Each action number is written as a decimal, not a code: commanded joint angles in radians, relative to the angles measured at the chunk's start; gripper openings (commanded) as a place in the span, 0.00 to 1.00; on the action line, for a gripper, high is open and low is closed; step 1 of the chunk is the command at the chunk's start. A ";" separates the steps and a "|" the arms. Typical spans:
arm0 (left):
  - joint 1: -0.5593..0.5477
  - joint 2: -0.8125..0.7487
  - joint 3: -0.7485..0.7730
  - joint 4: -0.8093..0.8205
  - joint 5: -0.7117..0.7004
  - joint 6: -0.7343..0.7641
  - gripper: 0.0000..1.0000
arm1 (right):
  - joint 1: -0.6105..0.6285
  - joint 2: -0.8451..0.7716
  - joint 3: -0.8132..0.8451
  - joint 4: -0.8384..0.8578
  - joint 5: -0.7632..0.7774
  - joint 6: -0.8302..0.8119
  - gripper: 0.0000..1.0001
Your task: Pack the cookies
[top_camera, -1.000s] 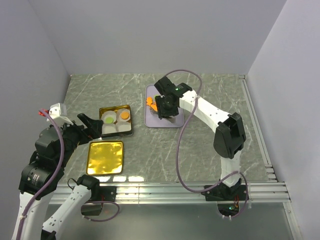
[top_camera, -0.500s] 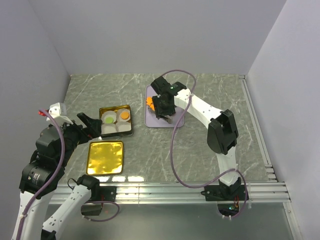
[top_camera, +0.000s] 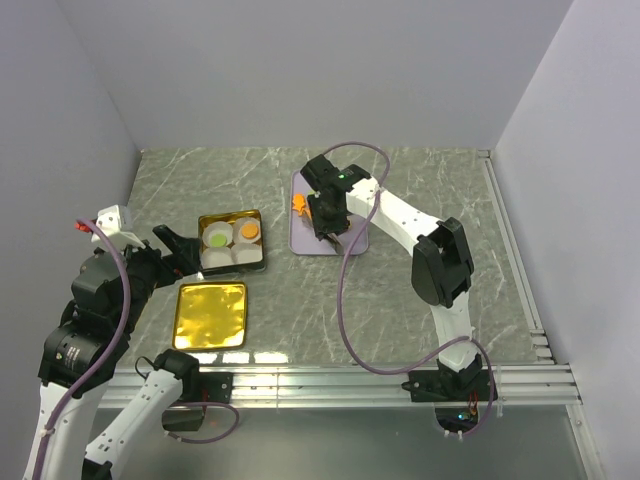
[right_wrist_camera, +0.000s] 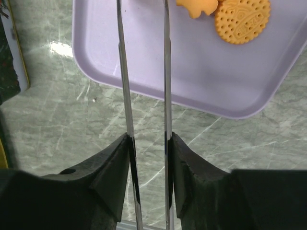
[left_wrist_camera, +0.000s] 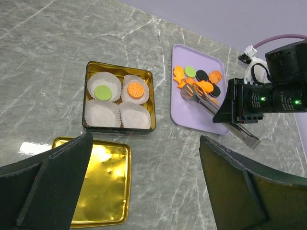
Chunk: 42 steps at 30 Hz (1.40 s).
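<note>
Right wrist: tongs between fingers, cookies on tray.

Left tool spread, right tool clasping tongs

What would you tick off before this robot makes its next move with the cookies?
1. Silver metal tongs clamped in the right pincer: ok.
2. Tong tips down among the small flat cookies on the lilac tray: ok.
3. A cookie caught between the tips: cannot tell.
4. Gold square tin uncovered, its gold lid lying beside it: ok.
5. Two white paper cups in the tin free: ok.
6. Left pincer open, not above the cups: ok.
</note>
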 commanded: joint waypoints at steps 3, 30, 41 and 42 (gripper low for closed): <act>-0.003 0.006 -0.001 0.052 -0.013 0.023 0.99 | 0.006 -0.034 0.040 -0.026 0.027 0.001 0.38; -0.003 0.004 -0.002 0.066 0.055 0.014 0.99 | 0.224 -0.130 0.267 -0.080 -0.017 0.060 0.34; -0.003 -0.013 -0.004 0.051 0.070 -0.005 0.99 | 0.299 -0.048 0.384 -0.079 -0.060 0.044 0.34; -0.003 -0.016 -0.004 0.048 0.070 -0.006 0.99 | 0.307 -0.041 0.387 -0.076 -0.060 0.043 0.33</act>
